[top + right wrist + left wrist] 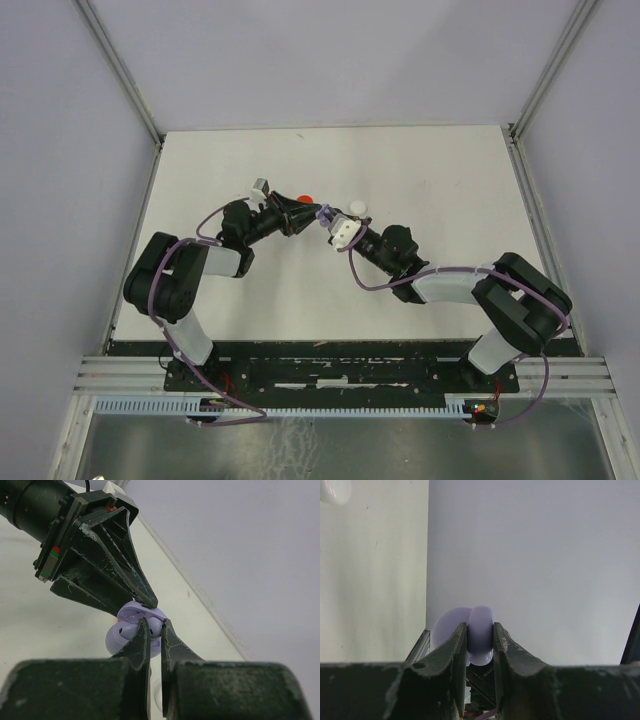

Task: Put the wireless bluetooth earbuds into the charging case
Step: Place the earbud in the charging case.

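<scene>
The lavender charging case is open, its lid raised. My left gripper is shut on it and holds it above the table; it shows pinched between the fingers in the left wrist view. One lavender earbud sits in the case's left slot. My right gripper is shut on a second lavender earbud, right at the case's other slot. In the top view, the two grippers meet at the case near mid-table.
A small red object and a small white one lie on the white table just behind the grippers. The white one also shows in the left wrist view. Grey walls enclose the table on three sides.
</scene>
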